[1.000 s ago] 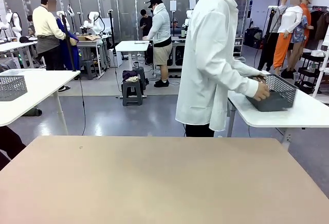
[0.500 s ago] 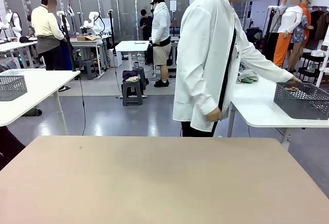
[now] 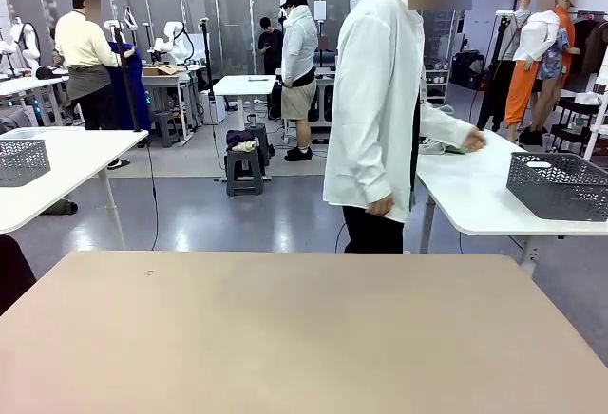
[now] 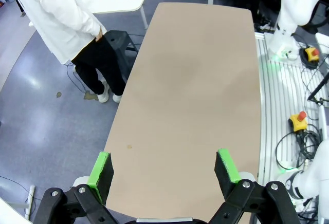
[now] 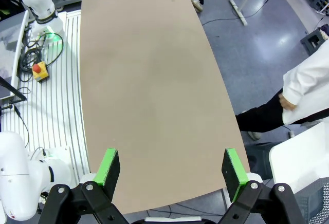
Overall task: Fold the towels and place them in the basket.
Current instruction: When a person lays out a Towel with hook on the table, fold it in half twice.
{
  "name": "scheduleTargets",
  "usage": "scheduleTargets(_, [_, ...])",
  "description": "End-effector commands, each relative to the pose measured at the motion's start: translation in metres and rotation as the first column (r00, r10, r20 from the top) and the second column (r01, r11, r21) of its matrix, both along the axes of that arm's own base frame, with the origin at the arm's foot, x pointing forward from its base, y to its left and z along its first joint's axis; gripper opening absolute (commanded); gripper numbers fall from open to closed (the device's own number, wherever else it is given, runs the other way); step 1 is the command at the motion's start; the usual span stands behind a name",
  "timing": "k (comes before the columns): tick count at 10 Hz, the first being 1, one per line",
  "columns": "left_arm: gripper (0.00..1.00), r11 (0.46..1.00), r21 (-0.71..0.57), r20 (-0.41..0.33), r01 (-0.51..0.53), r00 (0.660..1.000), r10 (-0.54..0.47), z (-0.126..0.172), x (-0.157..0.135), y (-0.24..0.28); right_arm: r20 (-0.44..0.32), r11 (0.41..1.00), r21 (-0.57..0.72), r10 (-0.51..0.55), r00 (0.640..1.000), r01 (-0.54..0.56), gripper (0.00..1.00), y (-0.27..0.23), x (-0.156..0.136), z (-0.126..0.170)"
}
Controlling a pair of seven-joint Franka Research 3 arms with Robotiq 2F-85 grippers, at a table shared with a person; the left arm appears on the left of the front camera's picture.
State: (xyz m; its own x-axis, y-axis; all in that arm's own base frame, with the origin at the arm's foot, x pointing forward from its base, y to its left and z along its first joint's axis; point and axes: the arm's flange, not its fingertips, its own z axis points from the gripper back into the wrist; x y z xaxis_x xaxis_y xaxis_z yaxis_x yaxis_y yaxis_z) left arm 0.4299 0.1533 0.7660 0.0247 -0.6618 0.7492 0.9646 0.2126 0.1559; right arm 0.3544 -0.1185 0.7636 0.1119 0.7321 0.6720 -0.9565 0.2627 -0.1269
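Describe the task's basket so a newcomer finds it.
Find the white side table right of the person in the white coat. The basket stands at its right end, dark grey with lattice sides; the paler mesh basket sits far left.

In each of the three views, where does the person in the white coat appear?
Front view: the person stands at centre, beyond the tan table.
Left wrist view: the person is in the top left corner, beside the table.
Right wrist view: the person is at the right edge, partly cut off.
Shared landmark: the tan table.
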Motion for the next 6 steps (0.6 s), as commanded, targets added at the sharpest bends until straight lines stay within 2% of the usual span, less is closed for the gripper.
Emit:
scheduleTargets(1, [1.00,1.000,-0.006,0.009,-0.001,1.000,0.001,0.0006,-0.0001,-0.0013,0.002,1.000,0.007,0.006,1.000,-0.006,1.00,0.0013,-0.0008,0.0012])
scheduleTargets(6, [1.00,1.000,-0.006,0.009,-0.001,1.000,0.001,0.0006,-0.0001,-0.0013,0.002,1.000,0.007,0.006,1.000,-0.006,1.00,0.0013,-0.0008,0.0012])
